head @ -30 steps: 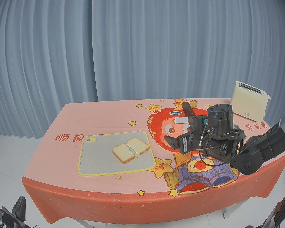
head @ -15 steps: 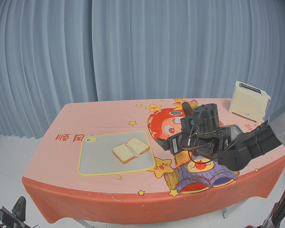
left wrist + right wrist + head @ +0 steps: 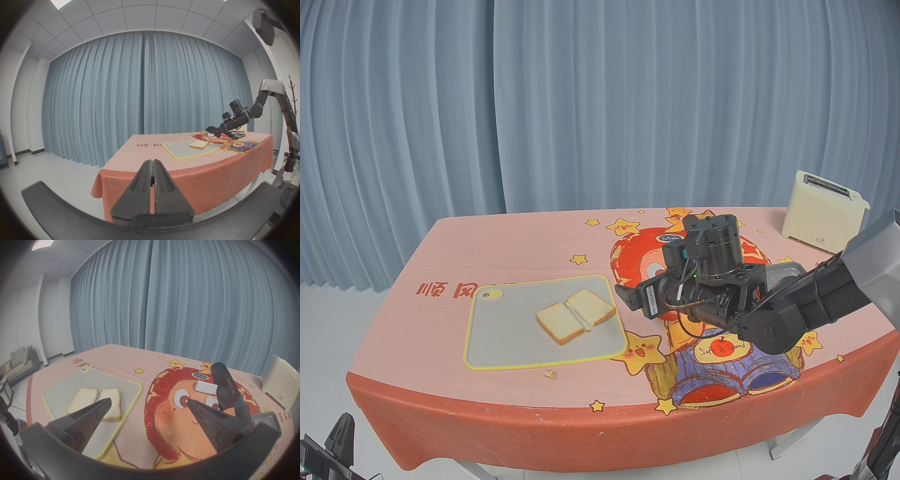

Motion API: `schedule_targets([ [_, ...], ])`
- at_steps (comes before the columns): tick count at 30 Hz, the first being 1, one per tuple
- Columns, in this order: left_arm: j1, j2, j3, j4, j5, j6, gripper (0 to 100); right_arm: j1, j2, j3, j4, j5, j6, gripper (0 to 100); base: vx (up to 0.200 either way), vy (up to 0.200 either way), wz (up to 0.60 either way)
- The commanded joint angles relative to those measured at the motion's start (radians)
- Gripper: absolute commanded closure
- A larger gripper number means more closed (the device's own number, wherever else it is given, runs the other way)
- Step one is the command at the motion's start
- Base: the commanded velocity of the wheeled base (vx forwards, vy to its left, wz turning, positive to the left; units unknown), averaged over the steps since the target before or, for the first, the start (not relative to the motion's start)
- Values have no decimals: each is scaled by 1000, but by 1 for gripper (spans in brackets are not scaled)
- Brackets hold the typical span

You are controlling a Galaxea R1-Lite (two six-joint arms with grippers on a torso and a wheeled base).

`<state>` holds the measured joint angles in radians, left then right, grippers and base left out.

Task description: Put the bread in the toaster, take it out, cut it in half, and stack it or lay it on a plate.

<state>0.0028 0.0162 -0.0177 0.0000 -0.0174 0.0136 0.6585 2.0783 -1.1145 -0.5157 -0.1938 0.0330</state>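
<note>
Since the two bread halves (image 3: 575,315) lie touching on the one cutting board (image 3: 500,337), in a row slanting near-left to far-right, they sit left of the right gripper (image 3: 148,402), whose fingers stand wide apart beside the board's right edge. That arm is far nearer. The left gripper (image 3: 152,165), fingers together, hangs off the tabletop's (image 3: 506,250) near-left corner. One toaster (image 3: 825,214) and one knife (image 3: 223,383) are on the tabletop.

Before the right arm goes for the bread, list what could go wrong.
1. The two bread halves lie close side by side on the cutting board; the wide-open right pincer could catch or shove both.
2. The thin slices lie flat, so it may scrape the board and slide it.
3. The knife lies on the table by the arm; a swing could knock it.
</note>
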Motion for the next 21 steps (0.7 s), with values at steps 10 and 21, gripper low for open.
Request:
schedule_targets([
  [10,0,-16,18,0,-1,0,100,21,32,-50,2,2,31,0,0,0,0],
  [21,0,-16,18,0,1,0,100,23,68,-107,37,11,58,0,0,0,0],
])
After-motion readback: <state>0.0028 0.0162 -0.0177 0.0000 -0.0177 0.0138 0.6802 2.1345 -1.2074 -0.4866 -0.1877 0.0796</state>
